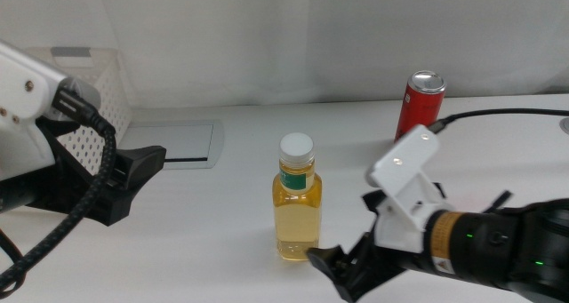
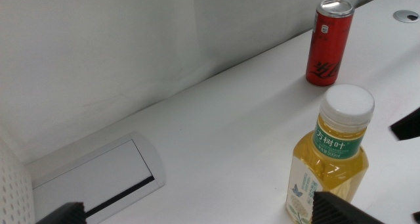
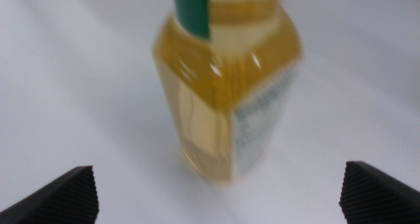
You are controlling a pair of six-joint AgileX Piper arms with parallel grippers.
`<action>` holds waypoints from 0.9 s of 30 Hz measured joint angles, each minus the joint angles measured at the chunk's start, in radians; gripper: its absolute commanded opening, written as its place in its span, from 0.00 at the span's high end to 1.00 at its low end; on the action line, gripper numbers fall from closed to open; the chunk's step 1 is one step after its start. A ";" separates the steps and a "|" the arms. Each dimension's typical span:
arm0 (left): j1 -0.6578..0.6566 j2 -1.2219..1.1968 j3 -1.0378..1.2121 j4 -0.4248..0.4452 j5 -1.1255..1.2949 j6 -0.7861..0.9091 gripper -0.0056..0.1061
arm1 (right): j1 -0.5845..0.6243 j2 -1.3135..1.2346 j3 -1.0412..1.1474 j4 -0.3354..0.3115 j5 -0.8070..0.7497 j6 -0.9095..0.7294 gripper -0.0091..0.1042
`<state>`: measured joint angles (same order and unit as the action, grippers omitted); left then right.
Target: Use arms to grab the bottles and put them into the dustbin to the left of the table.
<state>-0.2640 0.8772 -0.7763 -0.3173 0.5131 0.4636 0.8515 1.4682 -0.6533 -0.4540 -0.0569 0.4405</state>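
Middle view alone shows both arms at once: the left black arm w/ white bracket [image 1: 22, 116] comes in from the left, its left claw [image 1: 133, 174] hanging over the tabletop near the white perforated plastic dustbin [image 1: 98, 99], which sits at the left edge. Left wrist view adds the green label's print and the lettering on the slim red can [image 2: 330, 43], plus the slot edge of the grey rectangular metal panel [image 2: 105, 175] set flush in the top. Right wrist view is blurred and shows only the body and part of the neck of the clear bottle of yellow liquid w/ white cap and green label [image 3: 226, 92], close up.

Surface: wide flat white tabletop [image 1: 356, 143], plain pale wall behind. The yellow bottle stands upright at centre; the can stands upright well behind it, to the right.

Right claw [image 1: 342, 267] is held above the tabletop near the bottle, jaws spread wide, bottle between them in its wrist view but not touched. Left claw is also spread wide, holding nothing, well apart from the bottle.
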 measured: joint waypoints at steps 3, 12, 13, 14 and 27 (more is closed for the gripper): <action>0.000 0.000 0.000 0.000 0.000 0.002 0.16 | -0.018 -0.088 0.038 0.032 0.097 0.003 0.01; 0.000 0.000 0.000 0.000 0.000 0.002 0.17 | -0.282 -0.324 0.135 0.091 0.229 0.007 0.01; 0.000 0.000 0.000 0.000 0.000 0.002 0.17 | -0.329 -0.363 0.146 0.093 0.255 0.007 0.01; 0.000 0.000 0.000 0.000 0.000 0.002 0.17 | -0.366 -0.395 0.151 0.095 0.277 0.007 0.01; -0.088 -0.006 0.102 -0.072 -0.088 0.095 0.17 | -0.490 -0.666 0.153 0.078 0.398 0.005 0.01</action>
<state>-0.3517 0.8710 -0.6748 -0.3891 0.4253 0.5583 0.3616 0.8023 -0.5006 -0.3758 0.3406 0.4451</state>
